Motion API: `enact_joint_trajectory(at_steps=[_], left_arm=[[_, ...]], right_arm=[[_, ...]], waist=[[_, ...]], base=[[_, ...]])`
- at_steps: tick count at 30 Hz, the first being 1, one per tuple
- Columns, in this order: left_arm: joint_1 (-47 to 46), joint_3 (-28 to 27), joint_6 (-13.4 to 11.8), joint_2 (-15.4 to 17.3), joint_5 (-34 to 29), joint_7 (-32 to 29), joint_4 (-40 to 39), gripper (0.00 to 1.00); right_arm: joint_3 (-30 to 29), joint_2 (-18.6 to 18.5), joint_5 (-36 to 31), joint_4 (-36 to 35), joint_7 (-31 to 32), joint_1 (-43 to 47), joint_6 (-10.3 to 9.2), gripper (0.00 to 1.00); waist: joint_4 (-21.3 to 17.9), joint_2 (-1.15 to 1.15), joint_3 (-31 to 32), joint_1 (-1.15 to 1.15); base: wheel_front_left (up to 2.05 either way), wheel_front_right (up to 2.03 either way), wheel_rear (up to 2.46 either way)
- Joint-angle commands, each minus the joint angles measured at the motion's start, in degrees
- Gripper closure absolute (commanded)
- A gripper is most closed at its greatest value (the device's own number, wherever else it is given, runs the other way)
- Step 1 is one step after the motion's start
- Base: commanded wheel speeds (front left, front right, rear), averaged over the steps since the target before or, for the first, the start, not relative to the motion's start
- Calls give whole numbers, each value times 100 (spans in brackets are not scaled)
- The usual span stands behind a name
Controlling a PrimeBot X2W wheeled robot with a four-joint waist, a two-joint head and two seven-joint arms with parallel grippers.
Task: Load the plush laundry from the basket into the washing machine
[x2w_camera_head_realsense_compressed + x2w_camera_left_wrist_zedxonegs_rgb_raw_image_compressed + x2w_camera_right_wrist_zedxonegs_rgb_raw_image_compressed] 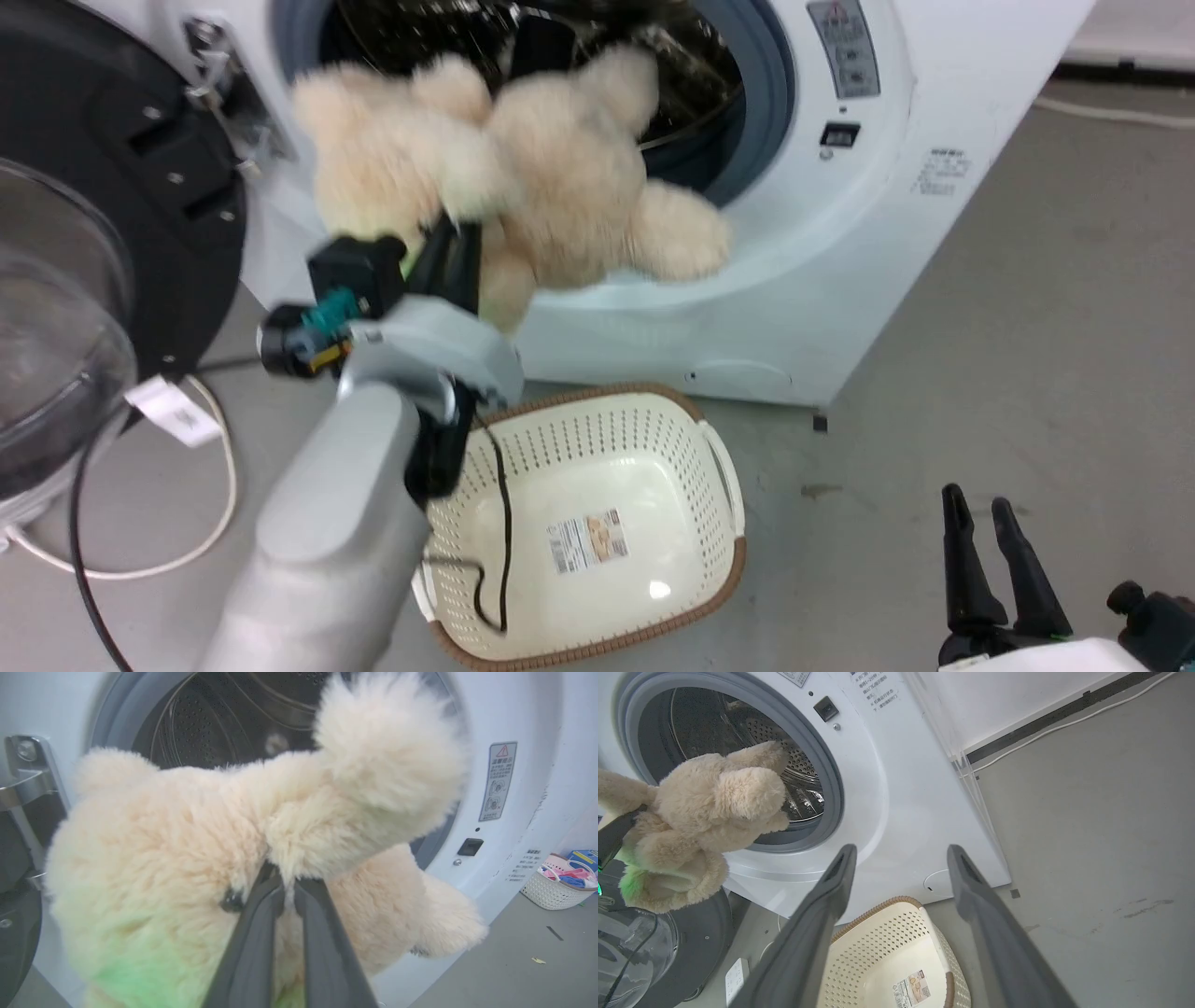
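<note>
Washer (840, 280): door (93, 233) open.
Bear (560, 187): hanging at the port's mouth; long axis seemingly across it (blurred), one limb pointing into drum (691, 65).
Basket (719, 485): floor, below bear.
Left gripper (457, 247): clamped on bear's fur.
Right gripper (976, 499): spread, holding nothing.

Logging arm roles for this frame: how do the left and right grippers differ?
The left gripper is shut on the teddy bear; the right gripper is open and holds nothing. The left gripper is up in front of the washing machine port; the right gripper sits low, to the right of the basket in the head view. Both are dark and two-fingered.
</note>
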State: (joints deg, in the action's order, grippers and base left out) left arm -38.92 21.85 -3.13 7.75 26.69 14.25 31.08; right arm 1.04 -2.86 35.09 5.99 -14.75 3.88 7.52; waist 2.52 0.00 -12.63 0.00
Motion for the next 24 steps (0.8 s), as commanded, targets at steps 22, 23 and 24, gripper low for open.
enact_joint_trajectory(at_steps=[22, 23, 24], left_arm=[[-1976, -901, 180, 263, -493, 74, 491, 100], [-2057, -929, 192, 306, -516, 74, 517, 100], [-2148, -948, 205, 350, -546, 74, 544, 100]], right_arm=[[107, -1, 35, -340, -25, -629, -3, 0], [121, -1, 51, -349, -25, -643, -3, 0], [132, -1, 64, -358, -25, -656, -3, 0]], waist=[[-960, 0, -1666, 0], [-1008, 0, -1736, 0], [-1053, 0, -1808, 0]], base=[[0, 0, 0], [0, 0, 0], [0, 0, 0]])
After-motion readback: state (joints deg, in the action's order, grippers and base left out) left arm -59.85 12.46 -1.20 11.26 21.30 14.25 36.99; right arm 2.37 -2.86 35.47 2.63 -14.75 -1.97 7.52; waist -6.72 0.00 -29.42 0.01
